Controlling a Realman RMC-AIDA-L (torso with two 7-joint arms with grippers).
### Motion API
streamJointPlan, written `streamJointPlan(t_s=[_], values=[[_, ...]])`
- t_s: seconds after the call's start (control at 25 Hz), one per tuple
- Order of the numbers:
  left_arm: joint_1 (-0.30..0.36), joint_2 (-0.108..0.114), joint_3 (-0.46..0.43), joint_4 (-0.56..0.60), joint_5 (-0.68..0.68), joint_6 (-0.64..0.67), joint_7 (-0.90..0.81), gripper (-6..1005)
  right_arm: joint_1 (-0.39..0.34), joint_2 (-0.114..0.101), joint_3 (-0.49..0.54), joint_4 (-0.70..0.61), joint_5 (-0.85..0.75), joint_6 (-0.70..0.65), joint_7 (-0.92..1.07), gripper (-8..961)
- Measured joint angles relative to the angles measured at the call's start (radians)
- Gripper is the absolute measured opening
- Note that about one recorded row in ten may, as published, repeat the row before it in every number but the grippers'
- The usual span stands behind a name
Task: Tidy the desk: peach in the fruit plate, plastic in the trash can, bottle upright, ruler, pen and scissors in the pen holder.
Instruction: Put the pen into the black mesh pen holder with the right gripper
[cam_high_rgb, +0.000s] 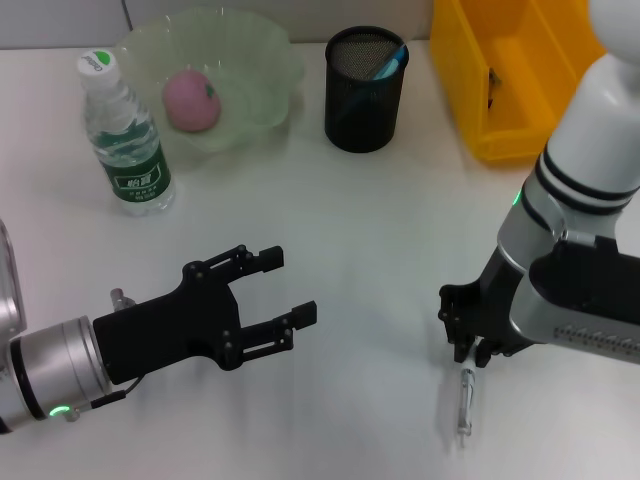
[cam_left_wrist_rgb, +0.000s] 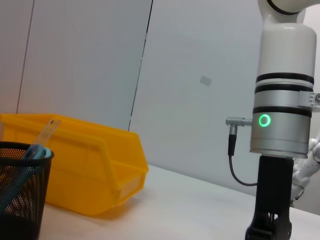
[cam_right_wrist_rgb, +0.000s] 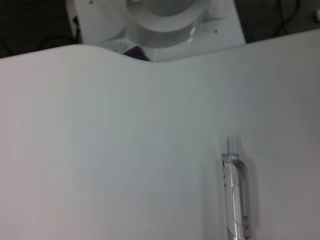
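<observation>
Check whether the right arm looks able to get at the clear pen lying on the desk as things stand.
Yes. The right gripper is already closed on one end of the pen and holding it. The left gripper is well off to the side, jaws open.

Pink peach (cam_high_rgb: 190, 100), clear pen (cam_high_rgb: 465, 402), yellow bin (cam_high_rgb: 520, 75)

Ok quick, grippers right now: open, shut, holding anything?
Left gripper: open, empty, hovering over the desk.
Right gripper: low over the desk, nearly shut, holding the pen by one end.
</observation>
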Motion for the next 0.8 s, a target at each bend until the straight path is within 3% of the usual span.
streamJointPlan(t_s=[0.8], values=[[0.016,0.006,-0.049,0.027,0.000,0.018,0.005,783,-0.054,0.003,0.324,-0.091,0.033,-0.152,0.090,137]])
